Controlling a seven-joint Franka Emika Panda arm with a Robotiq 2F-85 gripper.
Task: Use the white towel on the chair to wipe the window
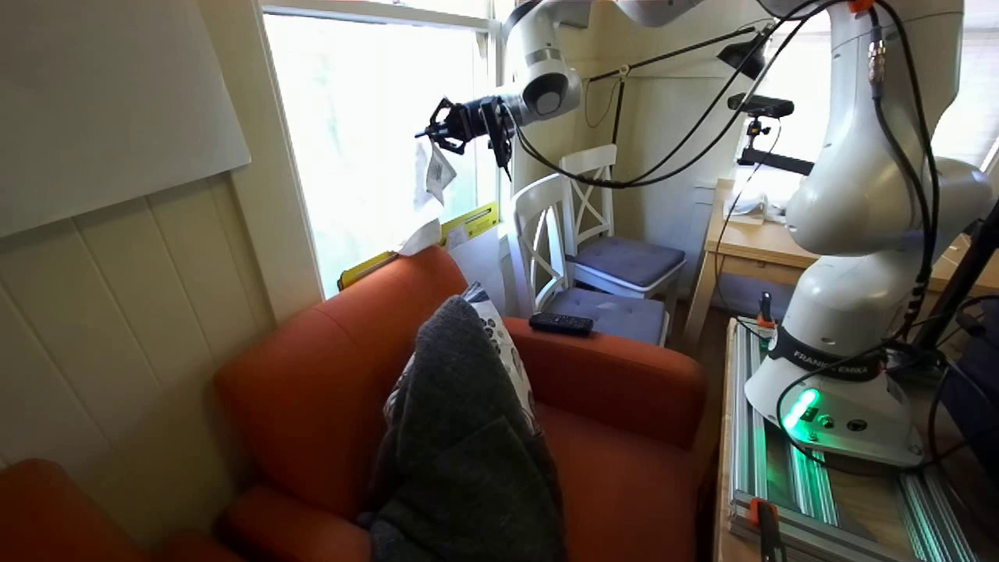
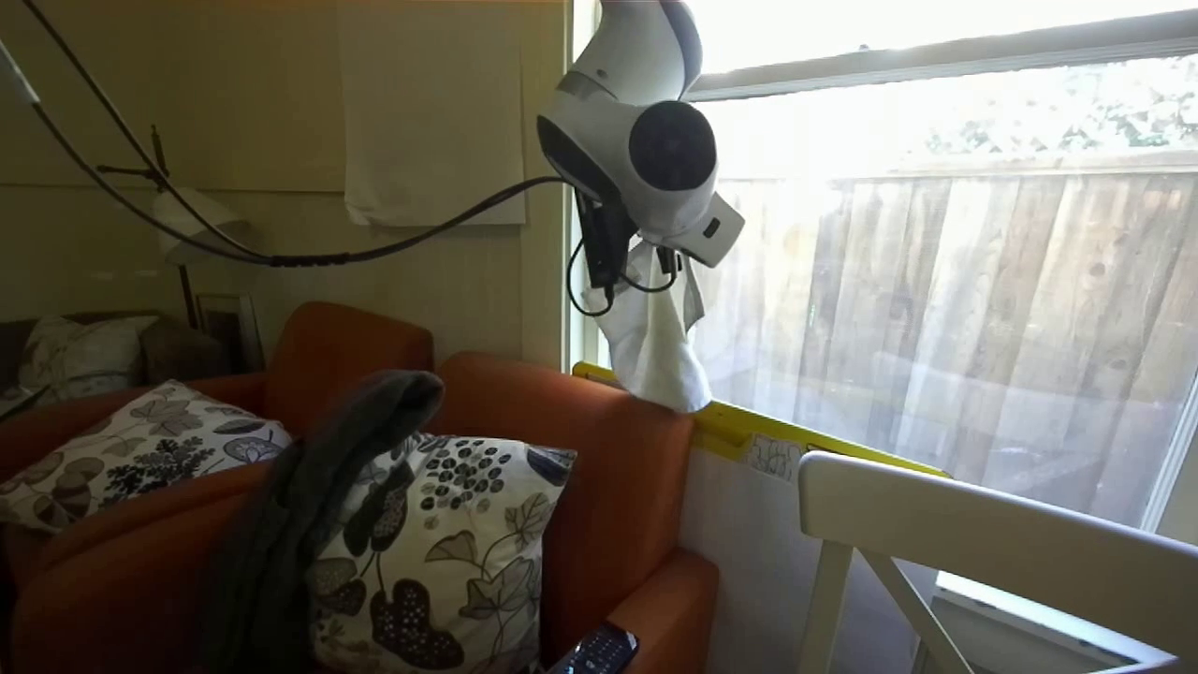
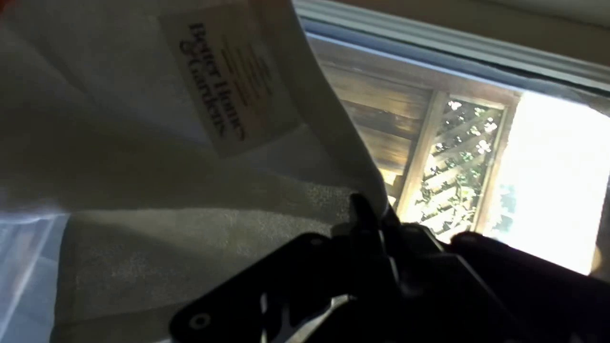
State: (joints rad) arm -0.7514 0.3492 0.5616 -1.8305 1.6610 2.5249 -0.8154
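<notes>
White towel: location was below the gripper, hanging toward six o'clock in both exterior views. Jaw state: together, clamped on one edge of the cloth; the wrist view showed the towel's printed label between ten and eleven o'clock from the pinch. In an exterior view, the window extended toward three o'clock from the towel, and the back of the orange armchair lay toward seven o'clock, near the towel's lower end. Whether the cloth touched the armchair or the window could not be determined.

Progress, as judged: stage one, grasping the towel, was complete. Stage two, carrying it to the window, appeared complete, since the gripper held it before the glass. Stage three, wiping, was unconfirmed; no spread of cloth pressed flat on the window was visible. Remaining work was lowering the towel onto the armchair back and letting go.
</notes>
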